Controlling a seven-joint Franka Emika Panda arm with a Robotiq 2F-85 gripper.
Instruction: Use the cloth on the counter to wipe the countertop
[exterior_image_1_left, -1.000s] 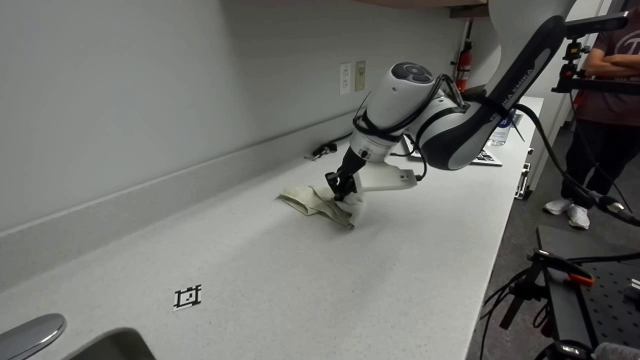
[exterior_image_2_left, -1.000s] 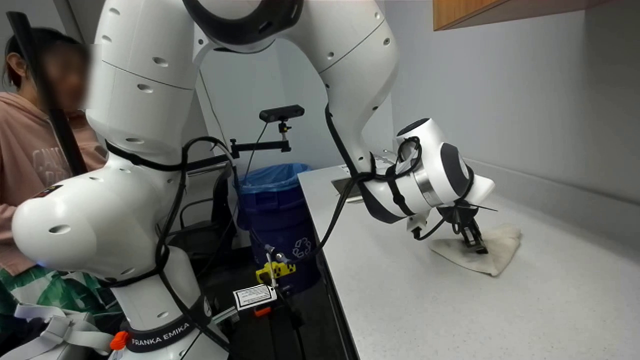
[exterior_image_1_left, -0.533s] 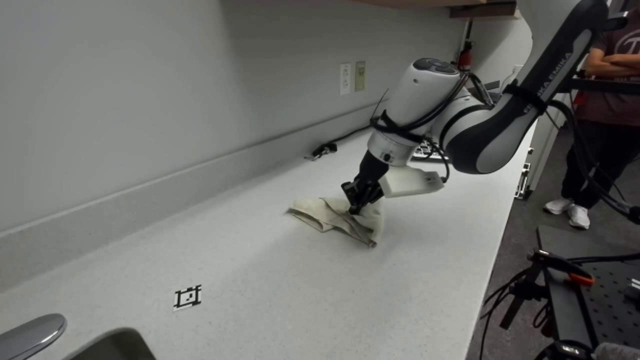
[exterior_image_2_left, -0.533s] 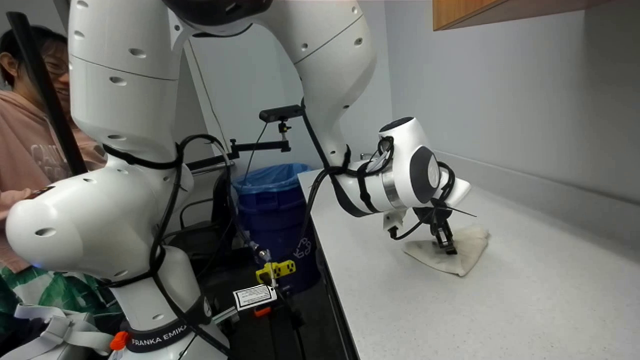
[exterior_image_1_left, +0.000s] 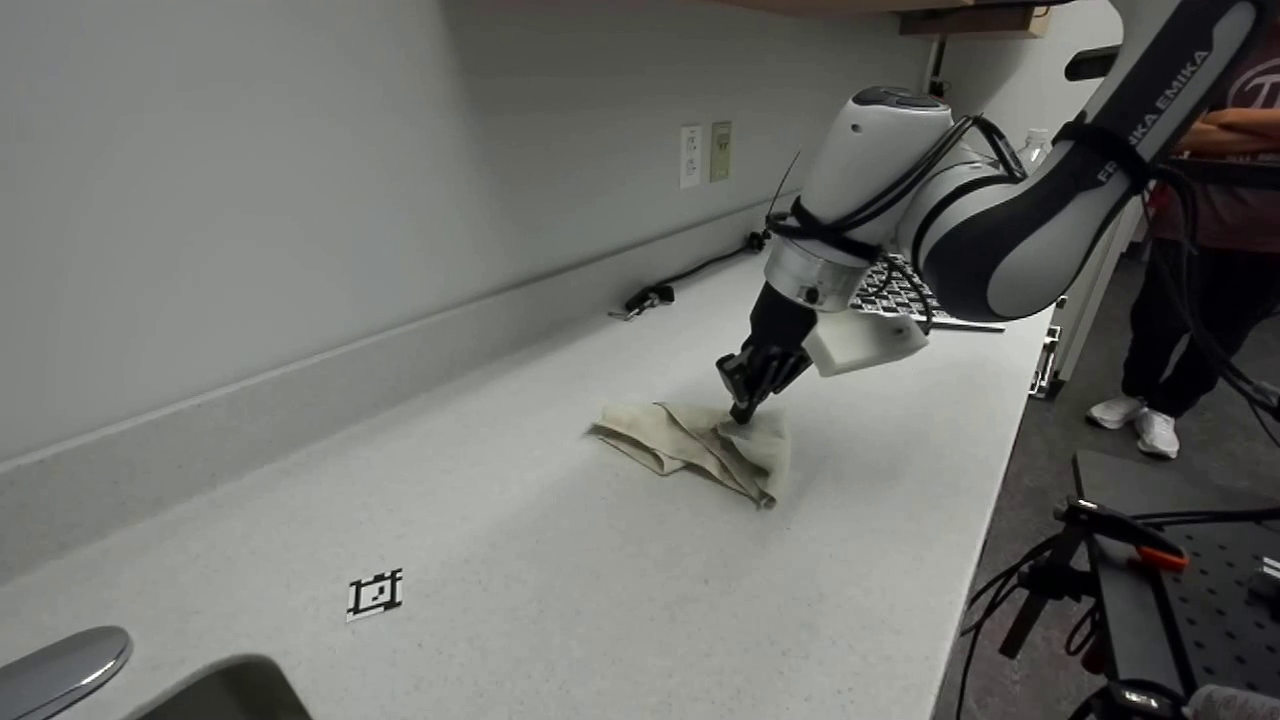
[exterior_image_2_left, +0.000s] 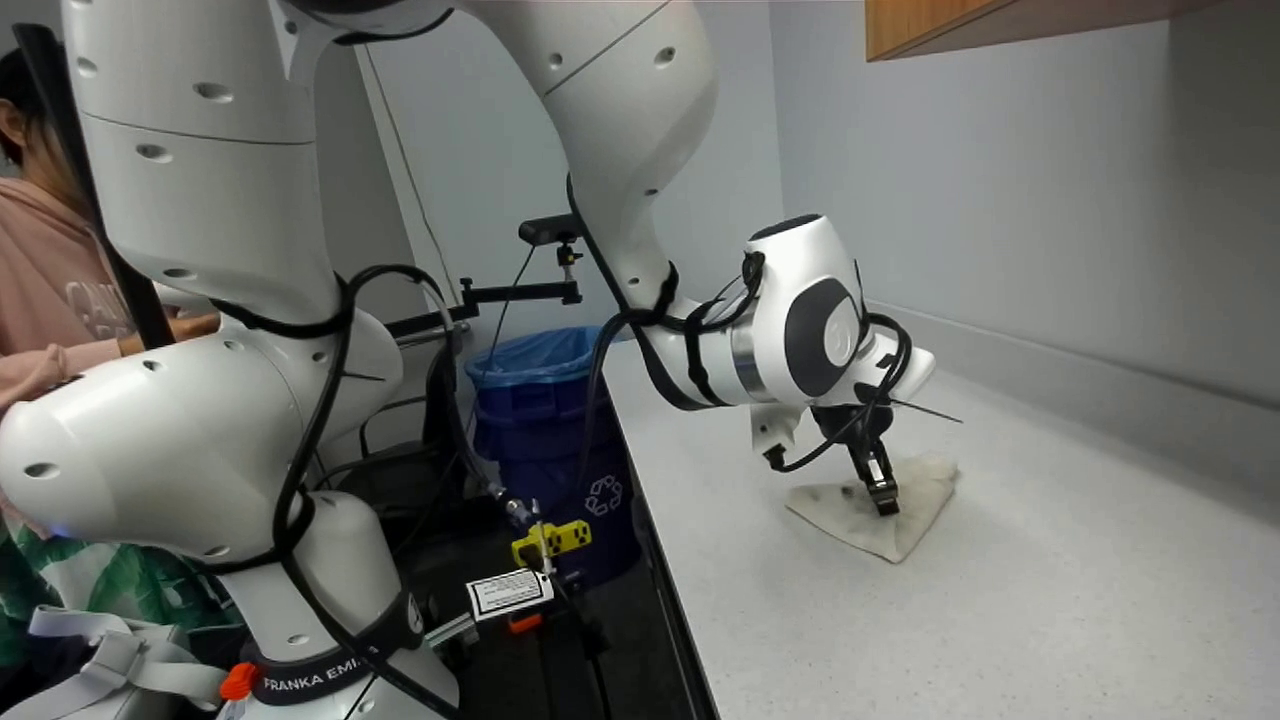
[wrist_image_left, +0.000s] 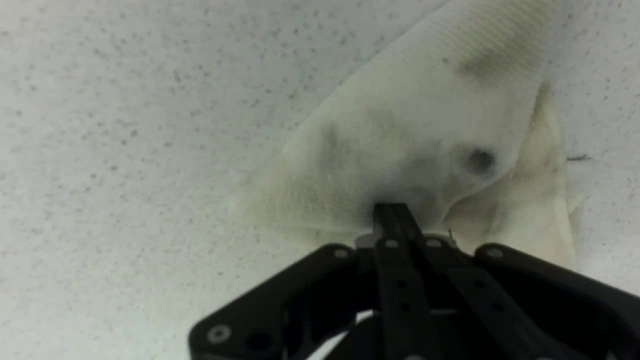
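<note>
Wrist view shows the gripper squeezed closed, tips on the cloth; I can't tell if any is pinched. The cloth lies on the countertop, now farther from the wall, so wiping seems under way.

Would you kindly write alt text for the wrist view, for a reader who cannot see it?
A closed black pincer touches a folded off-white cloth, marked with dark smudges, lying on a speckled white countertop.
</note>
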